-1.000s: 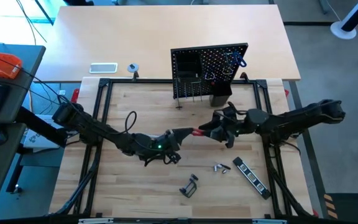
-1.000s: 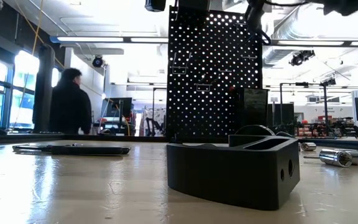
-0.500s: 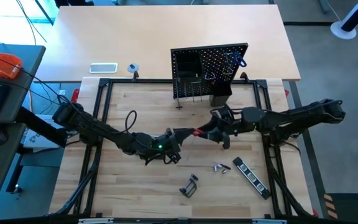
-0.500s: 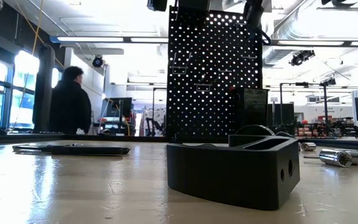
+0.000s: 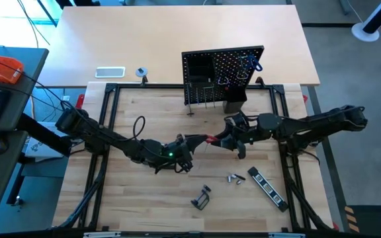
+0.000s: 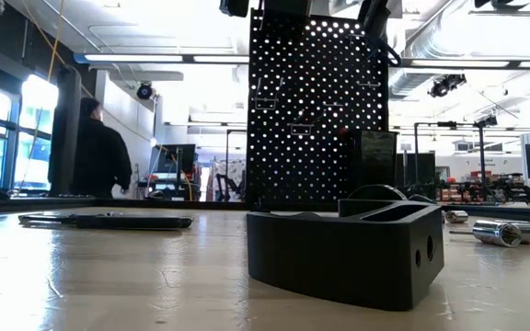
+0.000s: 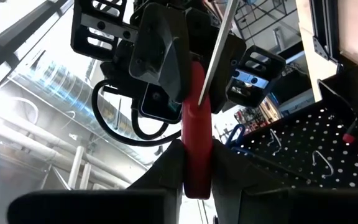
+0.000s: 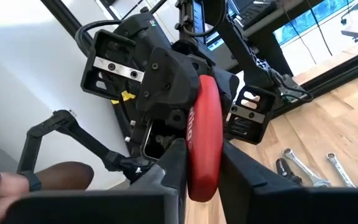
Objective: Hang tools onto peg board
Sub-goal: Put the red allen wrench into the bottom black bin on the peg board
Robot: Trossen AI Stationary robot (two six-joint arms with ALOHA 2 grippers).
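A red-handled screwdriver (image 5: 210,139) hangs level above the middle of the table, between my two grippers. My left gripper (image 5: 196,141) is shut on one end of its handle and my right gripper (image 5: 223,139) is shut on the other end. The two face each other. A thin silver shaft (image 7: 219,50) shows beside the handle in the left wrist view. The peg board (image 5: 223,76) stands upright at the table's far edge, with a blue-handled tool (image 5: 251,64) hanging on it. My left gripper pinches the red handle's end (image 7: 196,163) between its two fingers, coming level from the table's left, along the handle. The screwdriver is lifted clear of the table. My right gripper pinches the handle's other end (image 8: 204,149) between its two fingers, coming level from the table's right, along the handle.
A black clamp (image 5: 202,197), a small silver piece (image 5: 235,178) and a black striped bar (image 5: 266,185) lie on the near part of the table. Silver wrenches (image 8: 303,168) lie below the left arm. A person (image 6: 99,152) stands in the room beyond.
My right gripper has moved a little toward the table's left, onto the red handle that my left gripper holds up, and its fingers have closed in on it. The screwdriver has stayed level and clear of the table.
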